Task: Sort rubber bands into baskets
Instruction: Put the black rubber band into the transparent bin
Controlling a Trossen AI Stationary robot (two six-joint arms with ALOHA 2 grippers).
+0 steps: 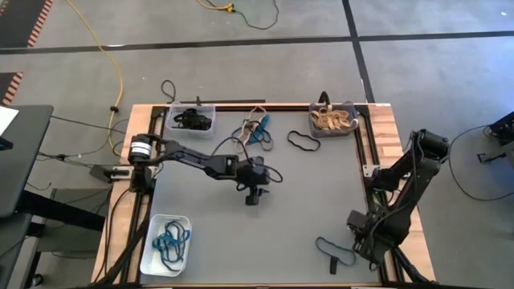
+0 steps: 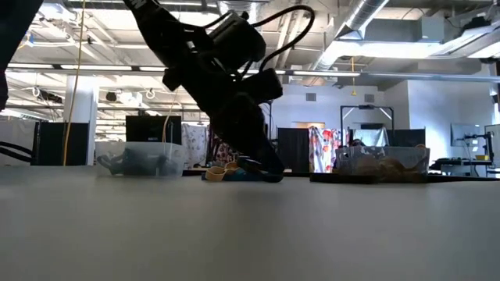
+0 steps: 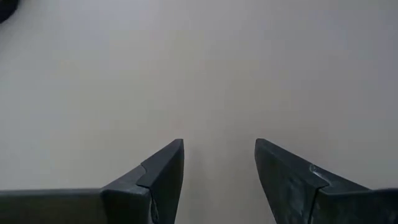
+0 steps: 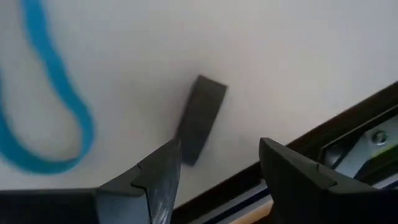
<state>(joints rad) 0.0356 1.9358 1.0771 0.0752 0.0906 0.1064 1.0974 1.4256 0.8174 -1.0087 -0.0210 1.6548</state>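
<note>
From above, the left gripper (image 1: 253,195) is seen mid-table, the right gripper (image 1: 353,241) near the front right edge beside a teal band (image 1: 334,251); loose rubber bands (image 1: 255,128) lie between the far baskets (image 1: 191,118). In the left wrist view, the jaws are spread wide over bare table (image 3: 199,62), nothing held. In the right wrist view, the jaws are likewise wide, empty, above a small dark block (image 4: 202,118)

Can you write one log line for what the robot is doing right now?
left gripper: open, empty, mid-table | right gripper: open, empty, beside teal-blue rubber band | small white rectangular plastic basket: teal bands
</note>
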